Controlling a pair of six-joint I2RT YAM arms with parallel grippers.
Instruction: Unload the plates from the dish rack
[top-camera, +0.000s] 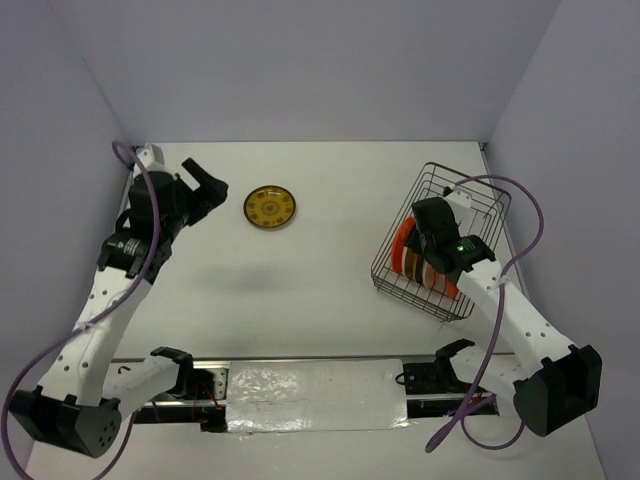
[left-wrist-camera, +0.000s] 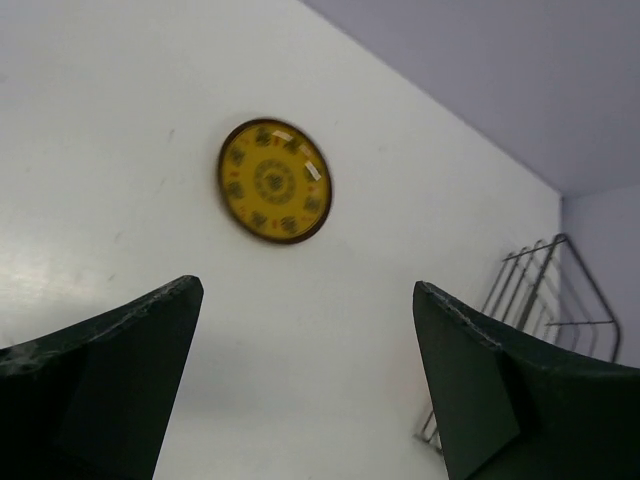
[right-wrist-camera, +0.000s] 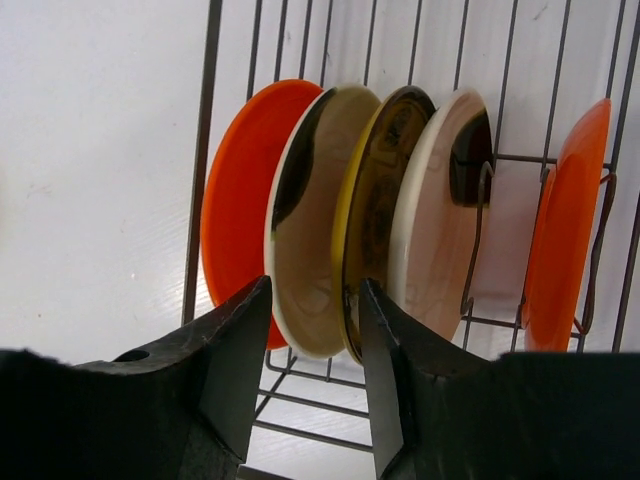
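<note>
The dish rack (top-camera: 470, 205) stands at the right of the table. In the right wrist view several plates stand on edge in its slots (right-wrist-camera: 205, 150): an orange plate (right-wrist-camera: 232, 190), a cream plate (right-wrist-camera: 312, 240), a yellow-brown plate (right-wrist-camera: 378, 190), another cream plate (right-wrist-camera: 440, 230) and an orange plate (right-wrist-camera: 565, 230). My right gripper (right-wrist-camera: 315, 285) reaches into the rack (top-camera: 425, 250). Its fingers are closing around the lower rims of the first cream plate and the yellow-brown plate. A yellow-brown patterned plate (top-camera: 269, 207) lies flat on the table, also in the left wrist view (left-wrist-camera: 274, 181). My left gripper (top-camera: 207, 175) hangs open and empty to its left (left-wrist-camera: 305, 285).
Grey walls close the table at the back and both sides. The rack's corner shows at the right of the left wrist view (left-wrist-camera: 545, 290). A strip of shiny film (top-camera: 315, 395) lies along the near edge between the arm bases.
</note>
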